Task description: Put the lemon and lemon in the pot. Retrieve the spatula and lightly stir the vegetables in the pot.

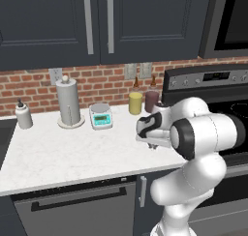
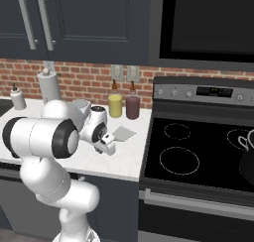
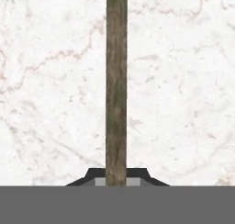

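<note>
From the left base view, the gripper (image 1: 154, 144) is down on the white marble table (image 1: 58, 153), close to the stove's left edge, with the wrist hiding what lies beneath it. A paper towel roll (image 1: 68, 103), a small scale (image 1: 100, 116) and a yellow jar (image 1: 135, 103) stand well behind.

From the right base view, the gripper (image 2: 105, 146) sits low over the table (image 2: 130, 156), and the spatula (image 2: 123, 133) shows its flat grey blade just beyond it. The dark pot (image 2: 246, 161) stands on the far right of the stove (image 2: 198, 151), well apart.

In the hand view, the spatula's handle (image 3: 116, 90) runs straight up from between the fingertips, which are closed snugly on it. It looks light and stiff; a thin round handle may twist in the grip, so a hold nearer the blade would likely steady it for stirring.
</note>
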Motion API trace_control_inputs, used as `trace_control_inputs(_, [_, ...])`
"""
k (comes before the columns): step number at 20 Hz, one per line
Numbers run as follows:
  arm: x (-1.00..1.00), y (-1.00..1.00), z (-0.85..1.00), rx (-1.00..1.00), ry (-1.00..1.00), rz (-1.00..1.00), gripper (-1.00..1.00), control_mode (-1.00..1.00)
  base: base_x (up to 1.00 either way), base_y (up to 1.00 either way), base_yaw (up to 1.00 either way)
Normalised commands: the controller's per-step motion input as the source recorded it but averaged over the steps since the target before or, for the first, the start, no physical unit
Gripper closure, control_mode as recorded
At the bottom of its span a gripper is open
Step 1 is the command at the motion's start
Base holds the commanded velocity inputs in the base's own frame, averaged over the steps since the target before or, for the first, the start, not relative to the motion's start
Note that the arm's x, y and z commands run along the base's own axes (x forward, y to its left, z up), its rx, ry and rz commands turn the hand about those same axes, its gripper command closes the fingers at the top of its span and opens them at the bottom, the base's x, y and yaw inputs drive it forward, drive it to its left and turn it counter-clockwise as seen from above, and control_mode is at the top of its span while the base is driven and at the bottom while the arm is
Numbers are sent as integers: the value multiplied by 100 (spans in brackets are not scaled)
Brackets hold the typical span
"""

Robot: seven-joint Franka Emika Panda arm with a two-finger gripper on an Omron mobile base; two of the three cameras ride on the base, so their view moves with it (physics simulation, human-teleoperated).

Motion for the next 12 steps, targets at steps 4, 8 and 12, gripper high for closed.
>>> trace_control_inputs(4, [-73, 0, 44, 6, -36, 1, 100, -100, 0, 0, 0])
trace_control_inputs(8, [-74, 0, 91, 6, -38, 3, 100, -100, 0, 0, 0])
trace_control_inputs(12, [-72, 0, 99, -2, -16, 7, 100, -100, 0, 0, 0])
